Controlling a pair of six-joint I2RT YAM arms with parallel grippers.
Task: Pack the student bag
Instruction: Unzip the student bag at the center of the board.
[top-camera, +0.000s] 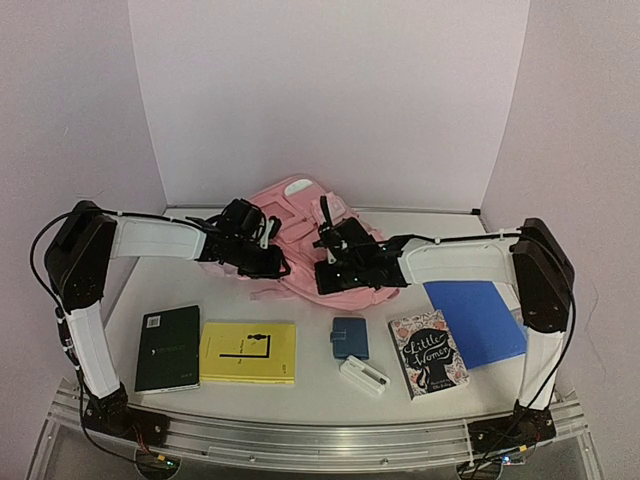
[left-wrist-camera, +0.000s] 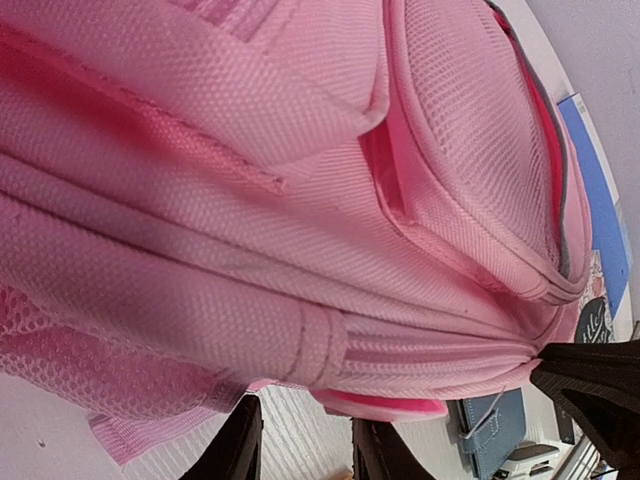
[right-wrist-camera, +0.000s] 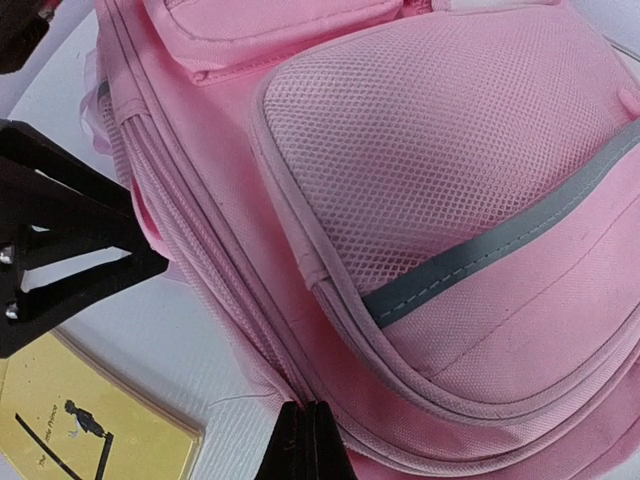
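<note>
The student bag (top-camera: 300, 225) is a soft pink backpack lying at the back middle of the table. In the left wrist view the bag (left-wrist-camera: 300, 200) fills the frame. My left gripper (left-wrist-camera: 305, 420) is at its lower edge, open, with bare table between the fingers and a pink tab (left-wrist-camera: 385, 403) just above one of them. From above, the left gripper (top-camera: 270, 264) is at the bag's left side and the right gripper (top-camera: 326, 272) at its front. The right gripper (right-wrist-camera: 308, 410) is shut, its tips pressed against the zip seam of the bag (right-wrist-camera: 430, 200) below a grey strip (right-wrist-camera: 490, 250).
Along the front lie a dark green notebook (top-camera: 167, 348), a yellow book (top-camera: 248, 352), a small blue case (top-camera: 350, 337), a white object (top-camera: 363, 375), a "Little Women" book (top-camera: 428, 352) and a blue folder (top-camera: 478, 320). White walls close in the back and sides.
</note>
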